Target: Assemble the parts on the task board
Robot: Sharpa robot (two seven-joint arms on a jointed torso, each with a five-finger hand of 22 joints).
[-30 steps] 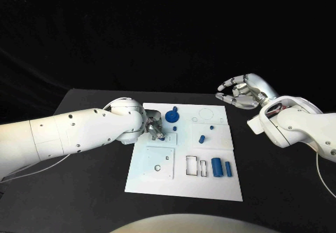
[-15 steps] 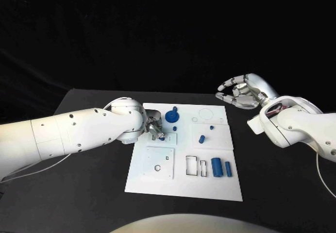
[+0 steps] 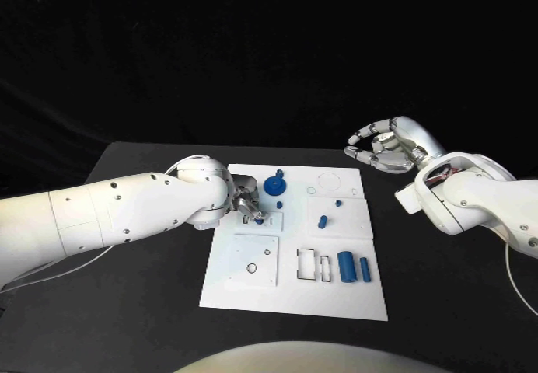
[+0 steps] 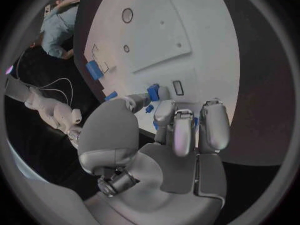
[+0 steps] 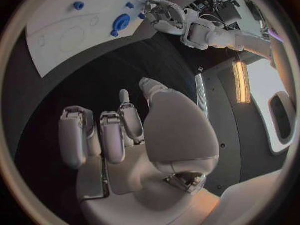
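Left hand (image 3: 246, 204) was hovering over the task board (image 3: 294, 303), fingertips above a small blue part (image 3: 259, 221) on the upper-left inset plate, near the board's left edge. In the left wrist view the fingers (image 4: 178, 130) were curled in around blue bits, so it looked like a pinch, but I couldn't tell for sure that it actually held the part. Blue round disc (image 3: 274, 186) sat just beyond the hand, toward the far edge. Right hand (image 3: 385, 149) hovered off the board past its far right corner, fingers curled, nothing in it, well apart from every part. Two blue cylinders (image 3: 354, 267) lay side by side in the near right area, long axes running near-to-far, next to the empty rectangular slots (image 3: 312, 265). Another small blue peg (image 3: 323, 222) lay mid-board. Key relation: the part sat directly under the left fingertips, so the left hand was the one in position; my guess was seating it needed a move down and a push.
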